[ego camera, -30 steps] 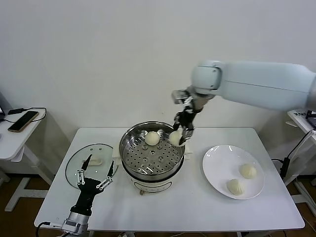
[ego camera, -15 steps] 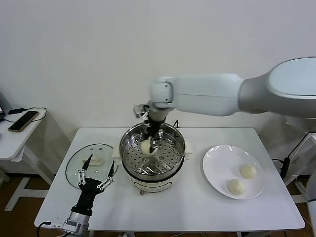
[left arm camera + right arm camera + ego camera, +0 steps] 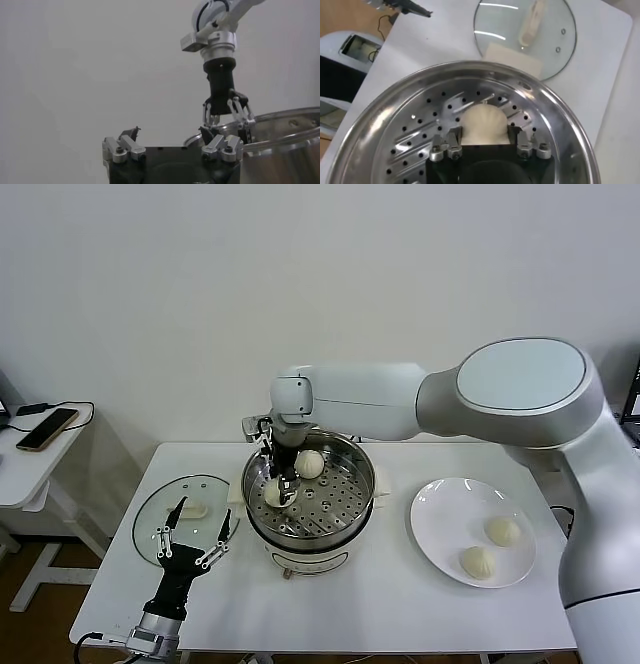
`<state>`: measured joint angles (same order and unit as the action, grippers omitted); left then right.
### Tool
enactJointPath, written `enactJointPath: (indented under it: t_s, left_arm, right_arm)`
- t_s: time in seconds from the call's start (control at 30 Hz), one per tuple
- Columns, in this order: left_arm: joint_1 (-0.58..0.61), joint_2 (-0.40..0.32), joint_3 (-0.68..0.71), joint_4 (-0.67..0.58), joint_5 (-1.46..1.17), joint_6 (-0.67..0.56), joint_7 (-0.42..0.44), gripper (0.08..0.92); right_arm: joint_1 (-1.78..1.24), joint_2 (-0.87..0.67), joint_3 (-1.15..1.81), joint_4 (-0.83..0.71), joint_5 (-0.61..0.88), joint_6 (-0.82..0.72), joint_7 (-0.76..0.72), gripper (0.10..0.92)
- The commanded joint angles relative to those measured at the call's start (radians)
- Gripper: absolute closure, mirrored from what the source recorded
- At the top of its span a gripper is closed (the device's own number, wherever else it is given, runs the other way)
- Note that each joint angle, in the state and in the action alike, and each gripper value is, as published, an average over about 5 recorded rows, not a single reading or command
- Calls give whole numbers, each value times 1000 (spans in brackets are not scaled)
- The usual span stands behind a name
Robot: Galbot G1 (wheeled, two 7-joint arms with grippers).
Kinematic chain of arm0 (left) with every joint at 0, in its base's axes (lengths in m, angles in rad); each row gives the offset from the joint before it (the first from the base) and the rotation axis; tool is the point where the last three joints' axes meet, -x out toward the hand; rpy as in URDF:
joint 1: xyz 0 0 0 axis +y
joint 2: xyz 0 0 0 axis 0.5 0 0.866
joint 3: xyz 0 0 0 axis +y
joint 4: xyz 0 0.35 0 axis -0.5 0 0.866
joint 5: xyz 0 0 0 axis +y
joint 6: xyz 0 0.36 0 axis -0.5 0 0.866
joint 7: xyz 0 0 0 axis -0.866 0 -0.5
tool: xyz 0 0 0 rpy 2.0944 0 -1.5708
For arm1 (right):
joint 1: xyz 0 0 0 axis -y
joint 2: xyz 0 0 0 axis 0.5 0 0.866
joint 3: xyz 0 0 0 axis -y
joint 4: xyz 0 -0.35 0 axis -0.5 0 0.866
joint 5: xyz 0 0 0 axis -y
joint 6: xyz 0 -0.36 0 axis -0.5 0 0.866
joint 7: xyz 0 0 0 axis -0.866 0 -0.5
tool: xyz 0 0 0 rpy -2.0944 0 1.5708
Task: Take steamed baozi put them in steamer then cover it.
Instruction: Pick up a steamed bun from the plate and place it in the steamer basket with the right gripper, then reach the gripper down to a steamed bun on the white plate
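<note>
The steel steamer stands mid-table on its white base. My right gripper reaches down into its left side, fingers against both flanks of a steamed baozi that rests on the perforated tray; the right wrist view shows this baozi between the fingers of the right gripper. A second baozi lies at the back of the tray. Two more baozi sit on the white plate. The glass cover lies flat at the left. My left gripper waits open over its near edge.
A phone lies on a side table at the far left. In the left wrist view the open left gripper faces the room's wall, with the steamer and the right gripper off to the right. The table's front edge runs well below the steamer.
My right arm swung left from the steamer's right rim, across the tray, and lowered the baozi onto the tray's left side. The left arm stayed still.
</note>
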<state>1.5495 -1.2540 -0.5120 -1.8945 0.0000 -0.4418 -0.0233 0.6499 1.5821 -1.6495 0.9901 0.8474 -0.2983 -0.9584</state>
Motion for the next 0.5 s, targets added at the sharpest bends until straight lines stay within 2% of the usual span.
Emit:
enactJointPath:
  t_s: [0.03, 0.23, 0.5]
  left_arm:
    - [0, 1, -1, 1, 0, 1, 0, 177]
    - [1, 2, -1, 4, 0, 0, -1, 177]
    - [-4, 4, 5, 4, 2, 2, 0, 177]
  right_arm:
    - [-22, 18, 5, -23, -21, 0, 1, 330]
    - [75, -120, 31, 133, -93, -1, -43, 215]
    - [249, -462, 35, 380, -195, 21, -149, 203]
